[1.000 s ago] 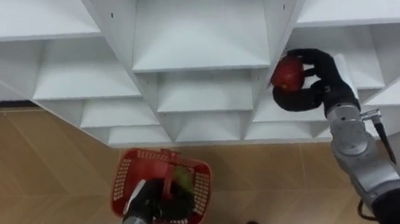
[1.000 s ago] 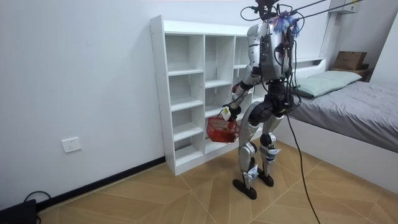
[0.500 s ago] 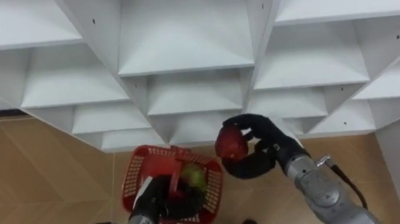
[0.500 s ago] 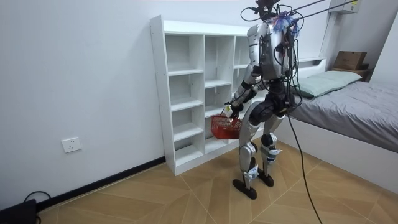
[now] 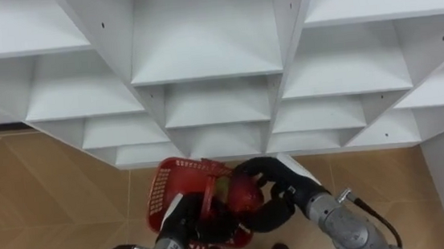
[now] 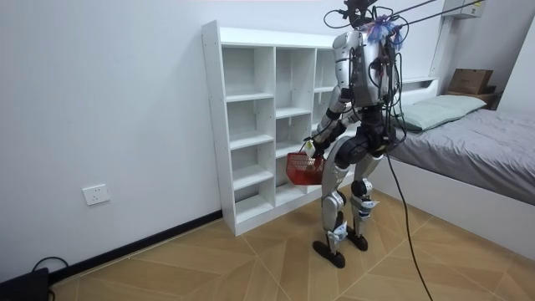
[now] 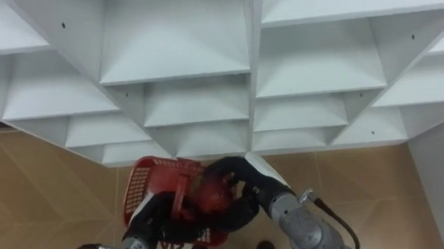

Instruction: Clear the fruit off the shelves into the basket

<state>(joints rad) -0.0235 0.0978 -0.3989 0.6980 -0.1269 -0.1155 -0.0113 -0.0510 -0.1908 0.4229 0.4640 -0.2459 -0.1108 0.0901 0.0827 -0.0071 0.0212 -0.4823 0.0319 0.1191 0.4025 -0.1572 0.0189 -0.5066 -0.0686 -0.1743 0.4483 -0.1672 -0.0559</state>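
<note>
right hand [image 5: 282, 185] curled round red apple [image 5: 244, 193], over red basket [image 5: 161, 188]; left hand [image 5: 184, 221] gripping the basket

Your left hand [image 5: 184, 222] low, fingers curled round the basket [image 5: 161, 186] handle — your right hand [image 5: 285, 185] just beside, fingers wrapped on the red fruit [image 5: 244, 193].

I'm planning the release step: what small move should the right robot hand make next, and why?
Probably ease down slightly and open the fingers. The right robot hand is curled round the round red fruit over the red plastic basket, which the left robot hand holds by its handle, so letting go should drop it in.
</note>
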